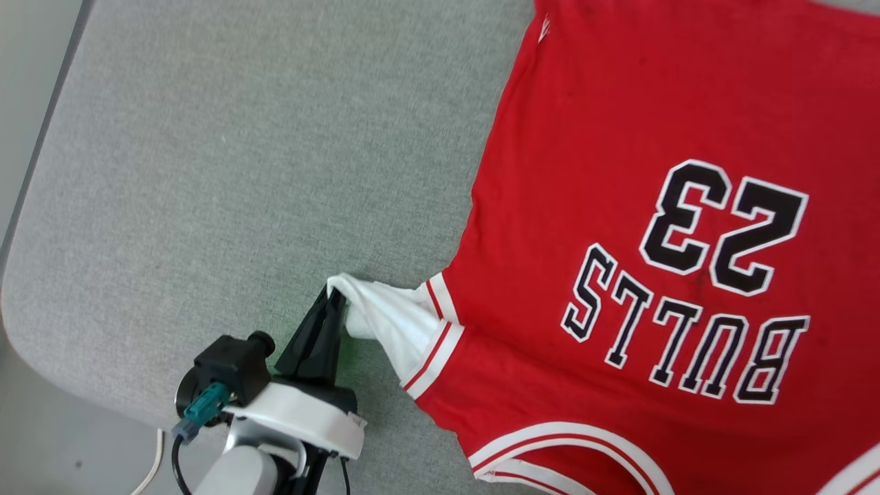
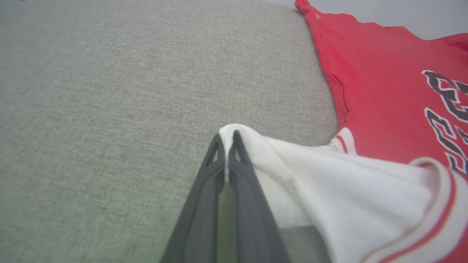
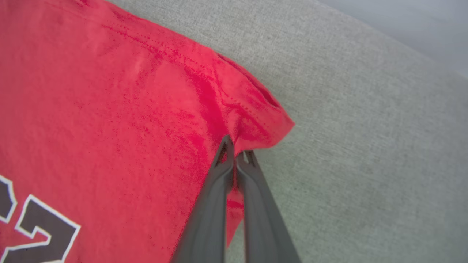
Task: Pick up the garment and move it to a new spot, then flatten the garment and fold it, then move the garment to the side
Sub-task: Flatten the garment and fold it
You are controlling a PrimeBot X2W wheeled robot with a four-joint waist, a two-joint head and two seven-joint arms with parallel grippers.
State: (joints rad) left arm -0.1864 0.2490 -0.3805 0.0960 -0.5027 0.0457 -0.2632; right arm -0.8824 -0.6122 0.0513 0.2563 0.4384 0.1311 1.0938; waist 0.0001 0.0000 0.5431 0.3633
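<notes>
Grippers both clamped: left gripper point(image 2: 226, 137) on the shirt point(image 1: 619, 137) by its white sleeve point(image 1: 392, 316), right gripper point(image 3: 236, 155) on a red corner. We judge flattening underway; folding, setting aside remain.

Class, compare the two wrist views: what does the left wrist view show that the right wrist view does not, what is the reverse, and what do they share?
Left wrist view, not the right: the left gripper, jaws shut on the tip of the white sleeve. Right wrist view, not the left: the right gripper, jaws shut on a red stitched corner. Both: the red garment with dark white-outlined print, lying on the grey fabric surface.
</notes>
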